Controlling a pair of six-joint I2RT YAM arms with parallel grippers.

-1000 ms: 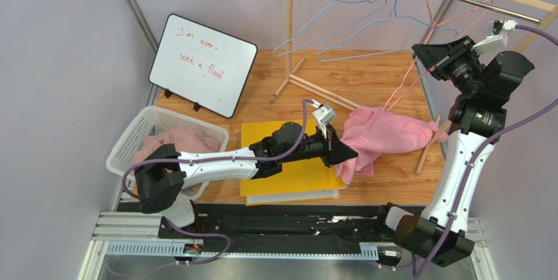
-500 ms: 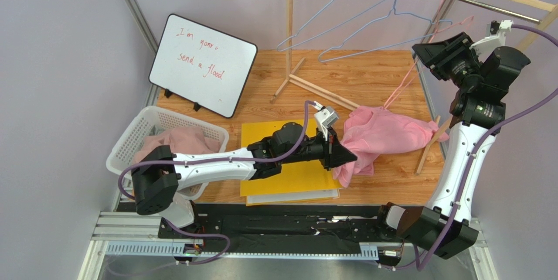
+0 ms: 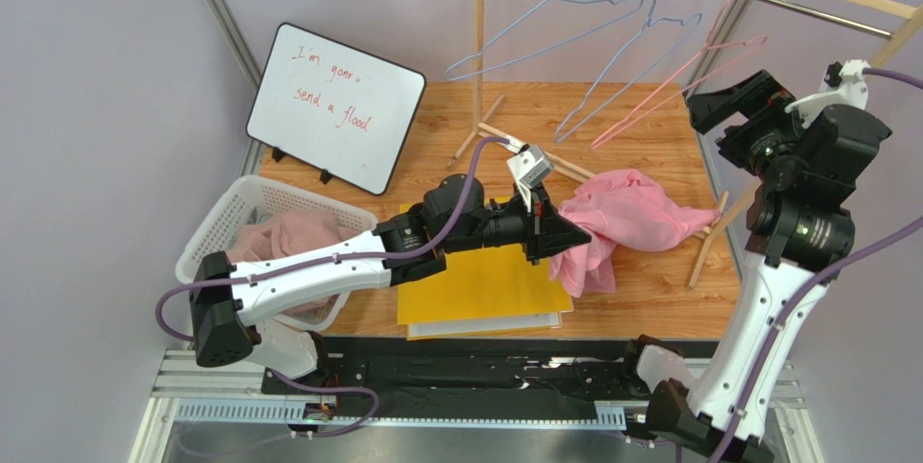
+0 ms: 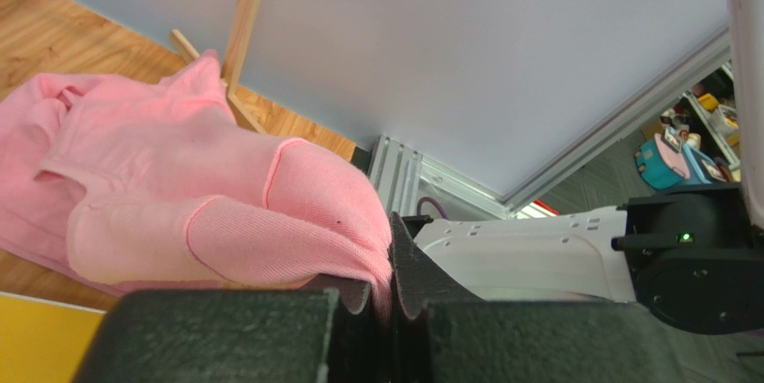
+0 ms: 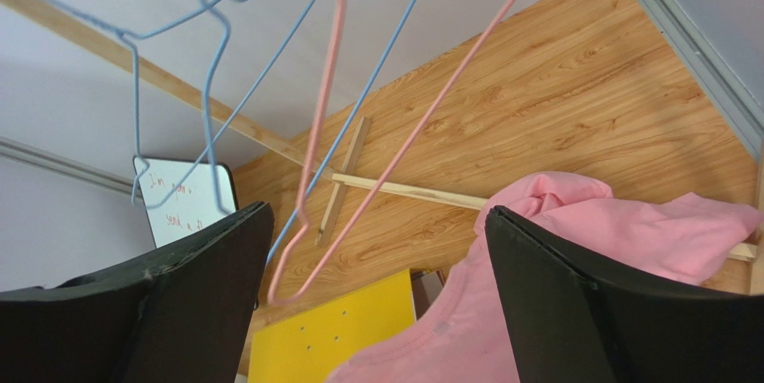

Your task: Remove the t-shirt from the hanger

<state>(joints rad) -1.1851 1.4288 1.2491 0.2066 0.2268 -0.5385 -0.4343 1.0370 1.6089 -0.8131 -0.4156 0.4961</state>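
Up over the table (image 3: 628, 122), the pink t-shirt (image 3: 634, 220) hangs down, one fold pinched tight in the left gripper (image 3: 583, 236) — probably to drag it clear. Right gripper (image 3: 728, 101) gapes empty beside the bare pink hanger (image 3: 677, 84) — shirt's off, basically.

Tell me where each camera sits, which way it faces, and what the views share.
Top external: above and behind the arm bases, looking down at the table; both arms show, left gripper shut on the t-shirt.
Left wrist: raised over the table, facing across the t-shirt toward the right arm; its closed fingers show.
Right wrist: raised, looking down between its open right gripper past the pink hanger.
Shared: all three see the t-shirt.
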